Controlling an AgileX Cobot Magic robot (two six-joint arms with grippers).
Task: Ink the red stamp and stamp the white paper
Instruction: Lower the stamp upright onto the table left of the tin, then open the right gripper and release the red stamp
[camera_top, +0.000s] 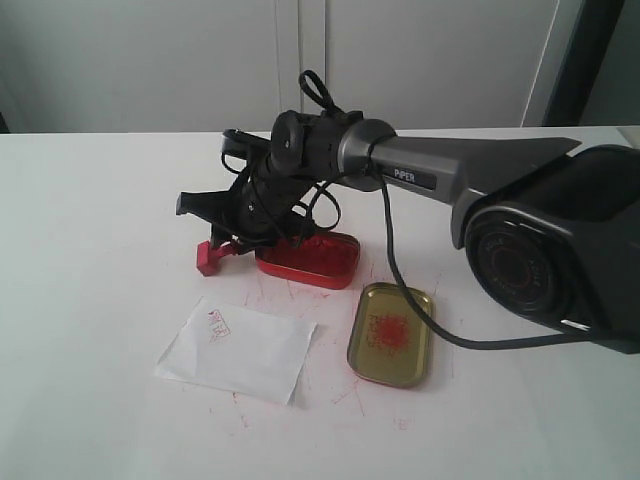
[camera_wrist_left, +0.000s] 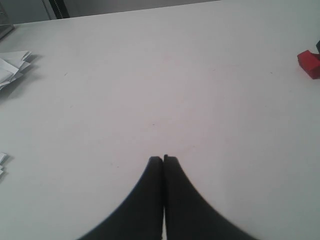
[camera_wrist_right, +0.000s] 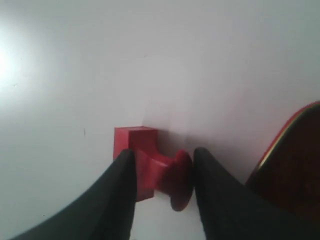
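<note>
Red stamp (camera_wrist_right: 136, 147) is laid sideways between the parted jaws of the right gripper (camera_wrist_right: 162, 152), handle pointed wristward.

Exterior looks down over table (camera_top: 100, 200); both wrist views low, sharing red stamp (camera_top: 210, 258).

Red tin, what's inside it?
Red paste shows inside the red tin. The right gripper and its cables cover the tin's left part, so that is hidden.
</note>
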